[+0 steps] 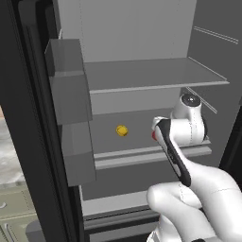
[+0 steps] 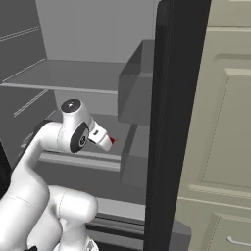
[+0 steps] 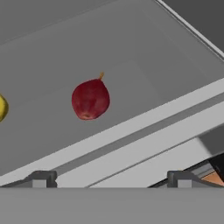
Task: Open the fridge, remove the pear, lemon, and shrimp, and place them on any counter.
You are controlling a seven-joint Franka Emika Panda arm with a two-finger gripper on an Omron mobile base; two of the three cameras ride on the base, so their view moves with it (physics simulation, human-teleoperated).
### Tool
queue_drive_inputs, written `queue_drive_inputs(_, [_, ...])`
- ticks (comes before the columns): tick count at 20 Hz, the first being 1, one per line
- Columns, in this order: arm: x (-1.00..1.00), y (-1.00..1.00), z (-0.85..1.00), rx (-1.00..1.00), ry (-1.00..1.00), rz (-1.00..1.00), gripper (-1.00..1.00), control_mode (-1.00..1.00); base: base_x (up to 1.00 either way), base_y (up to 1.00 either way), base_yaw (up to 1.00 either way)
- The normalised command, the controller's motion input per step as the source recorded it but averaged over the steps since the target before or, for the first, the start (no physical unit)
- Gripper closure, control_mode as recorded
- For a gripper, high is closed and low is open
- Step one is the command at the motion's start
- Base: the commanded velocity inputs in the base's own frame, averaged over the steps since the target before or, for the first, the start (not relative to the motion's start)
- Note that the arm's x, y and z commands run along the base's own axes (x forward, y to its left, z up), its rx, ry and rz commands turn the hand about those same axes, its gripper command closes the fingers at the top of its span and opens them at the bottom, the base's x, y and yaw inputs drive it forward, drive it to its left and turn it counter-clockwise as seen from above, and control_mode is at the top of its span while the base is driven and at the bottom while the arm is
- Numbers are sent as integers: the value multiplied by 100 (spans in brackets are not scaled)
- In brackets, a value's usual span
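Fridge (image 1: 142, 33) stands open, grey interior exposed. My gripper (image 3: 109, 177) is spread wide, holding nothing, poised at the front edge of the middle shelf (image 3: 144, 52). Hand view: pear (image 3: 90, 99) lies ahead of my fingertips (image 3: 43, 178), apart from them; lemon (image 3: 2, 107) sits further left, cut by the frame edge. Left base view gives the lemon (image 1: 122, 130) whole, pear mostly hidden behind my wrist. Right base view: just a red sliver of pear (image 2: 112, 140) past the hand.
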Motion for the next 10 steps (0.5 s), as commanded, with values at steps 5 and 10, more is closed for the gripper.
queue_drive_inputs(5, [33,0,-36,0,0,0,-100,-100,0,0,0])
queue_drive_inputs(10, [35,0,-3,0,0,0,-100,-100,0,0,0])
